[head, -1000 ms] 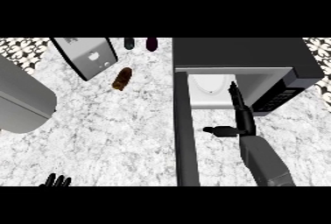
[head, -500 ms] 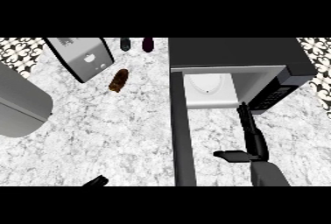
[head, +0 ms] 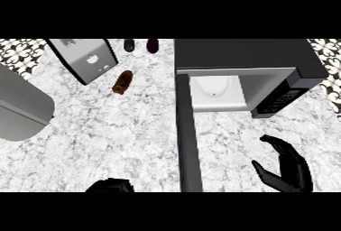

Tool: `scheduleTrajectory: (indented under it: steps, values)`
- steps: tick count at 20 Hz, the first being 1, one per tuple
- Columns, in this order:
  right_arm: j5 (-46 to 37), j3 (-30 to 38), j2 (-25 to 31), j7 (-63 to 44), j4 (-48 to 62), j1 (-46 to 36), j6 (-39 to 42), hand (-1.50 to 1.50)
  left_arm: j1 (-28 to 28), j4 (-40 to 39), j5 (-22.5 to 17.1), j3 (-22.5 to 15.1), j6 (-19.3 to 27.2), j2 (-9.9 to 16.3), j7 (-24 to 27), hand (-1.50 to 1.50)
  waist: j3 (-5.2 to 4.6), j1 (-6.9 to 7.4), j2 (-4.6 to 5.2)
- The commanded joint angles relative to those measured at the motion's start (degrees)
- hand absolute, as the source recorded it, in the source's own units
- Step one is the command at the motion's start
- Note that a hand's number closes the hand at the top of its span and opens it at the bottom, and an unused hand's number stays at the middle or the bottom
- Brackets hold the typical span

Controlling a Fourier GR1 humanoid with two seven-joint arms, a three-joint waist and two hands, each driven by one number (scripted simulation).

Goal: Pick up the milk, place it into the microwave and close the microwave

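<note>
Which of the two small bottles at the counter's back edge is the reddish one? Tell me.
The right-hand bottle, the one nearer the microwave. It is dark maroon, while its neighbour on the left is dark grey-green.

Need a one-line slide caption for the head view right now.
Microwave door stands open with the milk inside; right robot hand open beside it, left robot hand at lower edge.

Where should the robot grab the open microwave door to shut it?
Probably the free end of the door, nearest the robot, approached from its left outer face: it juts straight out from the microwave, hinged at the opening's left.
</note>
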State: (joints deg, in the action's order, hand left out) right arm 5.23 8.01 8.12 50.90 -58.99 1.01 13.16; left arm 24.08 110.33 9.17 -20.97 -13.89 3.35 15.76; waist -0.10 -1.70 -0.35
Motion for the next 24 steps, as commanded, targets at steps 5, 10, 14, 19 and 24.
scheduleTrajectory:
  steps: [5,10,14,19,24]
  values:
    - [8.88,3.78,3.49,-5.23,-15.35,11.76,6.39,-1.50,-15.93,-11.78,6.20,-6.54,7.77,-3.28,-5.50,1.50,0.07,0.79,0.32]
    - [9.82,6.25,7.02,-8.87,-19.72,12.19,6.28,-1.50,-28.39,-24.34,4.58,-11.45,14.58,-3.33,-6.74,1.50,0.07,0.69,0.42]
    - [9.03,7.14,8.42,-8.10,-21.41,13.07,6.96,-1.50,-36.35,-26.93,3.43,-18.03,19.61,-3.33,-8.43,1.50,0.08,0.76,0.38]
    - [12.30,6.71,8.01,-11.18,-28.55,13.71,8.13,-1.50,-47.02,-39.52,-3.61,-27.76,29.32,-3.33,-11.53,1.50,0.02,-0.95,0.57]
    - [16.21,7.06,11.41,-15.37,-30.82,11.91,12.27,-1.50,-54.26,-44.70,-13.66,-35.62,36.35,-3.33,-15.18,1.50,-0.01,-2.62,0.87]
